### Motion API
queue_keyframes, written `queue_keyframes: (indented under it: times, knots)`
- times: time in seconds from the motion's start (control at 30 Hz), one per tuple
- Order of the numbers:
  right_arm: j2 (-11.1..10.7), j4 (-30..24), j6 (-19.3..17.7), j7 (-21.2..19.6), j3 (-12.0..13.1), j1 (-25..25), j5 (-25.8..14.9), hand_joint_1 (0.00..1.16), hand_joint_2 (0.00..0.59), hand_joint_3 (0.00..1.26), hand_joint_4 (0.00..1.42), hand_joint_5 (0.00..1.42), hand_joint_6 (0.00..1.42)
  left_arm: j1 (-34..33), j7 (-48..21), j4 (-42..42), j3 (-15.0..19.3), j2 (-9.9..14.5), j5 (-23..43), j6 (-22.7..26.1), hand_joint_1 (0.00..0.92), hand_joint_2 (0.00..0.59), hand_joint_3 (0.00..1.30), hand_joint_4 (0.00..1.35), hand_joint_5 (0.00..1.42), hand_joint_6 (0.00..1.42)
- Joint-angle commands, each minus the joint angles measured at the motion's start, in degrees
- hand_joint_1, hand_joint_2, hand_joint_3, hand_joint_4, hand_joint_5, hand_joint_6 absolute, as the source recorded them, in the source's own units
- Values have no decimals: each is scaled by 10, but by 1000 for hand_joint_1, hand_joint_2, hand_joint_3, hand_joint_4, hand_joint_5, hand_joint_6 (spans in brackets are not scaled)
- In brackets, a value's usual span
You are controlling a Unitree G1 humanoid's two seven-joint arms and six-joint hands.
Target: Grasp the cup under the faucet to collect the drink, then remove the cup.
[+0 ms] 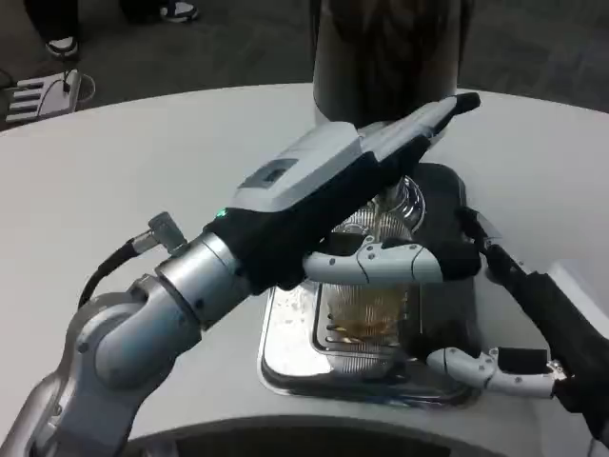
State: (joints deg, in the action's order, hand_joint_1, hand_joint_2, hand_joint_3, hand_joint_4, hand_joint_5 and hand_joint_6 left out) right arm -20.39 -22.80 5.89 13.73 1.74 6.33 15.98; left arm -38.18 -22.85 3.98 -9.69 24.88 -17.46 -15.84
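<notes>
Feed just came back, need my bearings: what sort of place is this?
Probably an indoor demo area: a drinks dispenser on a round white table, over a metal drip tray, with bystanders' shoes on carpet.

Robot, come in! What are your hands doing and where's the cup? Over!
Left hand reaching over the cup, fingers open. Right hand beside cup, grip unclear. Cup on metal drip tray below the dispenser. Nothing blocking.

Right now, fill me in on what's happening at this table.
The robot works at a drink dispenser on a white table. Its left hand reaches over a metal drip tray, fingers open above a clear ribbed cup under the dispenser. The right hand is moving at the tray's right edge. The faucet is hidden behind the left hand.
</notes>
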Motion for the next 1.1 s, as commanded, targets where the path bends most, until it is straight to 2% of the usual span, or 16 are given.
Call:
queue_keyframes:
  times: [0.03,0.73,1.1]
  knots:
    - [8,24,-2,-17,-10,22,4,778,224,0,0,0,49,-1,-17,8,-1,11,5,-3,0,106,0,0,38,24]
    - [28,105,-10,-43,-35,94,4,781,224,0,0,0,34,-16,-29,18,2,28,10,1,0,109,0,0,29,24]
    - [32,126,-16,-46,-43,110,0,776,225,0,0,0,33,-11,-23,22,14,28,18,-1,0,108,0,0,27,24]
